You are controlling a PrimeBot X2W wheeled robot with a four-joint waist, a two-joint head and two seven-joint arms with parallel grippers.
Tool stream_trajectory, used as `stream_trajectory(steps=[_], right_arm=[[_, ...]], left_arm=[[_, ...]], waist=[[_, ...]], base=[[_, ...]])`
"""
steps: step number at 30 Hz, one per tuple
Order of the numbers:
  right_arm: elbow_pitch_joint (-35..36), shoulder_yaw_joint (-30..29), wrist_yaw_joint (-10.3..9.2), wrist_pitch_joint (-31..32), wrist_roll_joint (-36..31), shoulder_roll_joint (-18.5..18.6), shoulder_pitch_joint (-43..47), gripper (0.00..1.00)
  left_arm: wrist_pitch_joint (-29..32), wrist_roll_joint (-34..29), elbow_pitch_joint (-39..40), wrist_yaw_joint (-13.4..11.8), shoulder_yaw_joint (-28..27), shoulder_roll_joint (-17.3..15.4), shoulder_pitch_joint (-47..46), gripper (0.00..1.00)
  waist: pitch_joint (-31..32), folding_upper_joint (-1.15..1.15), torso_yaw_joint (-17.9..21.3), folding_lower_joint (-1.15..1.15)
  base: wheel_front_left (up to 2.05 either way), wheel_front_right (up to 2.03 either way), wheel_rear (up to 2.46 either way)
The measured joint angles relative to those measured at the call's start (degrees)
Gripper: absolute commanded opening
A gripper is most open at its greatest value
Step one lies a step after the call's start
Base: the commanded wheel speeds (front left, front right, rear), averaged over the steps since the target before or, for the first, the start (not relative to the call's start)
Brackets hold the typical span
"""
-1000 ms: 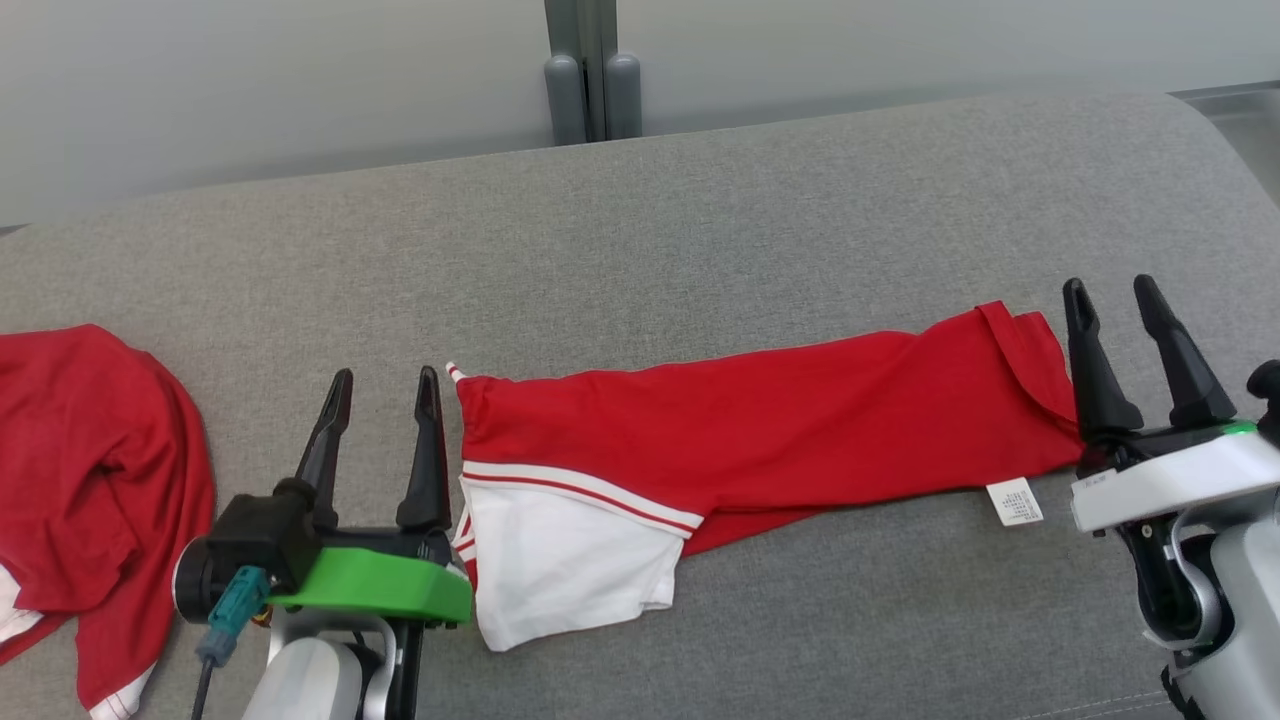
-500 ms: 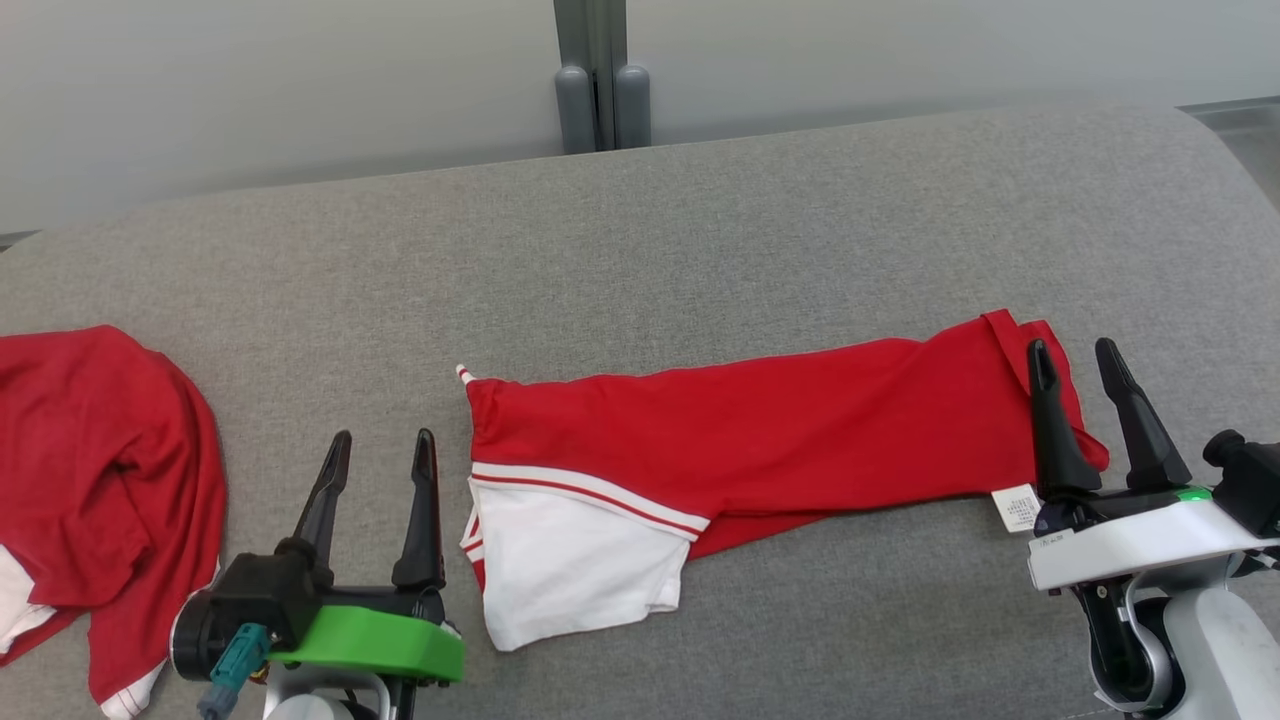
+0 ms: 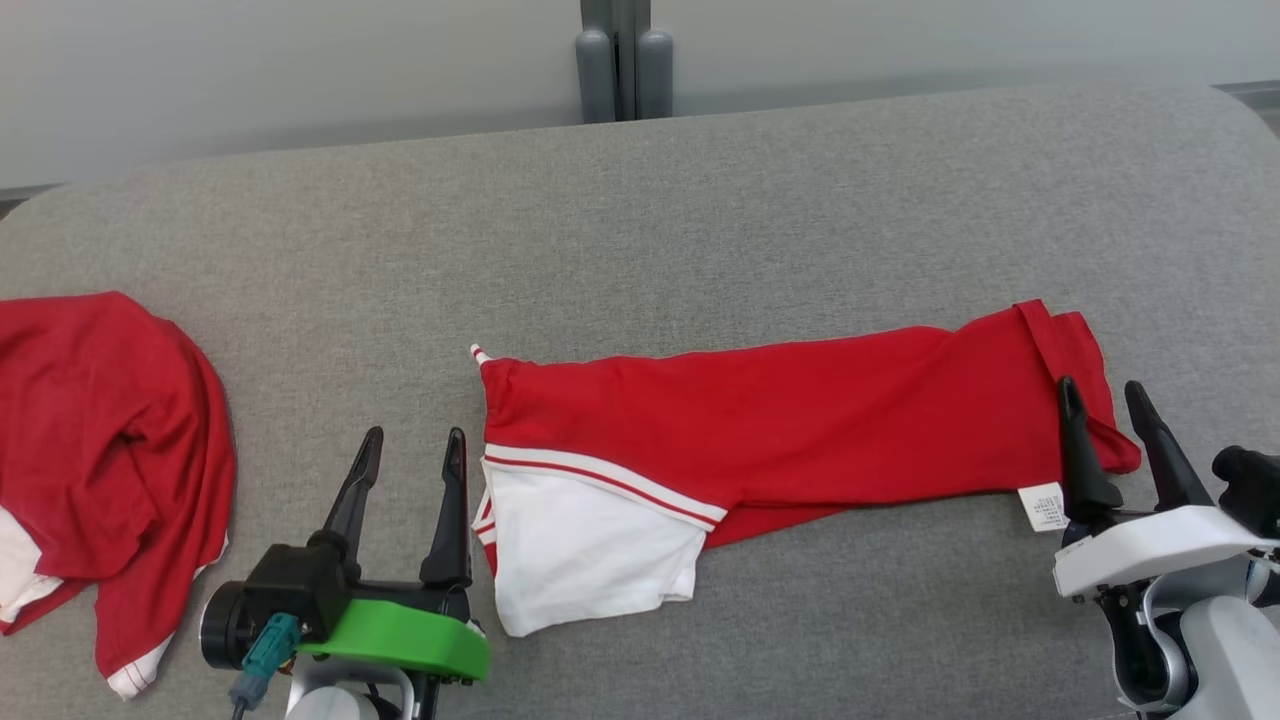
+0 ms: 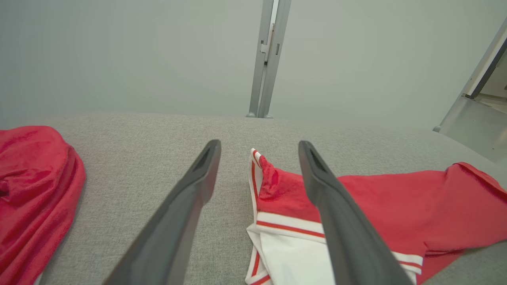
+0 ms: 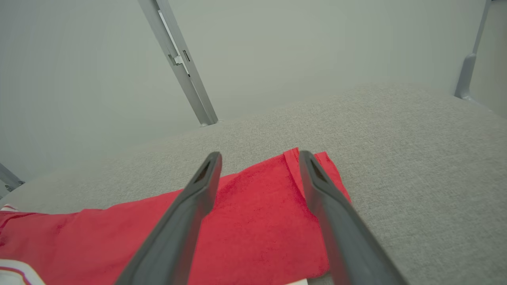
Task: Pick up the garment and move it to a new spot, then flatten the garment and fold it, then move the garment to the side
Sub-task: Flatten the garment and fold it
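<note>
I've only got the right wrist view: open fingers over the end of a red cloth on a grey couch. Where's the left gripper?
Observer: The left gripper is open, beside the garment's other end, where a white panel with red stripes shows.
Operator: Anything else lying on the couch?
Observer: Yes, a second red garment lies crumpled at the robot's far left on the couch, apart from yours.
</note>
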State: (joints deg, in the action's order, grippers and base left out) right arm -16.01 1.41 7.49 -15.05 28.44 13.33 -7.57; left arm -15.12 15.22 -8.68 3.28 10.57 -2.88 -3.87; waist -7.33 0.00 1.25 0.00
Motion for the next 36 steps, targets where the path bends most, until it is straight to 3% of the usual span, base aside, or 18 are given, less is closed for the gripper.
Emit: stream_trajectory(steps=[7, 20, 33, 34, 35, 36], right_arm=[[-14.1, -3.4, 0.00, 0.0, 1.1, 0.5, -5.7, 1.00], [-30.2, -4.8, 0.00, 0.0, 1.9, 4.3, -14.9, 1.00], [-34.5, -3.3, -0.01, -0.2, 3.8, 3.3, -18.0, 1.00], [-34.5, -2.3, -0.02, -0.3, 4.4, 3.2, -18.0, 0.45], [-34.4, -1.1, -0.02, -0.3, 5.1, 3.2, -18.0, 0.00], [-34.3, -0.3, -0.02, -0.3, 5.5, 3.2, -18.0, 0.00]], left_arm=[[0.0, -1.2, -1.1, 0.3, 0.9, 0.0, -1.4, 1.00], [0.0, -1.3, -1.4, 0.3, 1.4, 0.0, -4.2, 1.00], [0.0, -1.3, -2.2, -0.3, 1.8, 0.0, -4.5, 1.00], [0.0, -1.3, -2.3, -0.3, 1.9, 0.0, -4.5, 1.00], [0.0, -1.2, -2.5, -0.3, 1.8, 0.0, -4.5, 1.00], [0.0, -1.2, -2.5, -0.3, 1.8, 0.0, -4.6, 1.00]], waist=[[-2.7, 0.00, -1.7, 0.00], [-6.7, 0.00, -5.0, 0.00], [-8.1, 0.00, -6.0, 0.00], [-8.0, 0.00, -5.9, 0.00], [-8.0, 0.00, -5.8, 0.00], [-7.9, 0.00, -5.8, 0.00]], base=[[0.00, 0.00, 0.00], [0.00, 0.00, 0.00], [0.00, 0.00, 0.00], [0.00, 0.00, 0.00], [0.00, 0.00, 0.00], [0.00, 0.00, 0.00]])
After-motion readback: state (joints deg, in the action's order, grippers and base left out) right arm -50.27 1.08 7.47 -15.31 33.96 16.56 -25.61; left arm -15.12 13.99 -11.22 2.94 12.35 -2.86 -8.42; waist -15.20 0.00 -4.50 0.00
